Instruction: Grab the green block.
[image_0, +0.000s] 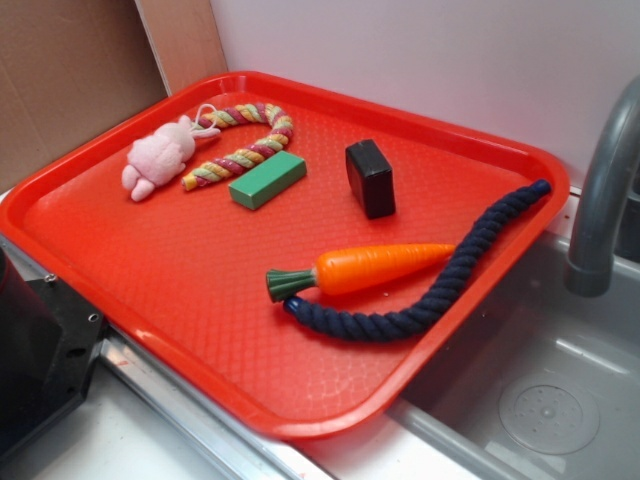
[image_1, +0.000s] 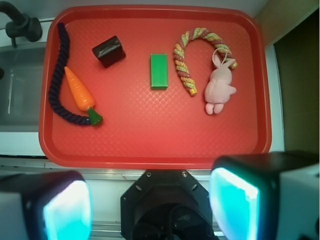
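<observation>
On the red tray (image_1: 150, 145), the green block (image_1: 159, 71) lies between a black block (image_1: 109, 51) and a striped rope (image_1: 189, 60), well below the spread-apart gripper (image_1: 150, 207).

Gripper (image_1: 150, 202) seen from wrist view: two fingers (image_1: 235, 202) spread wide apart at bottom of frame, pads glowing teal, nothing between them. Black robot base sits centred between the fingers. Held high, looking straight down. Exterior view: dark robot base at lower left only.
</observation>
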